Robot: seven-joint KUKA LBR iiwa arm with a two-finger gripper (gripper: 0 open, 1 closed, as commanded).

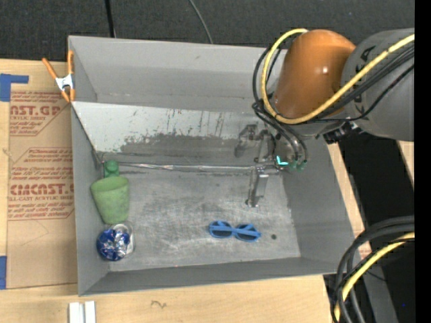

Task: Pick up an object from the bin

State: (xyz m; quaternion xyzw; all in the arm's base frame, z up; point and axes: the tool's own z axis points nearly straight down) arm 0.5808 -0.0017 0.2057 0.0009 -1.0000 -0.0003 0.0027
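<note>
Blue sunglasses (233, 231), one pair, lie on the bin (175, 194) floor just below the claw (254, 202), whose state, spread or pressed together, I cannot tell, while one green cup (111, 197) and one blue-and-white ball (114, 242) sit well apart to its left in the view.

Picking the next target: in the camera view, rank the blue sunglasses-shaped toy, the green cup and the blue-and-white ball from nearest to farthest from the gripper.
1. Blue sunglasses-shaped toy: just below the gripper in the view.
2. Green cup and blue-and-white ball: both far off by the left wall, with the ball in the lower-left corner; too close to call.
</note>
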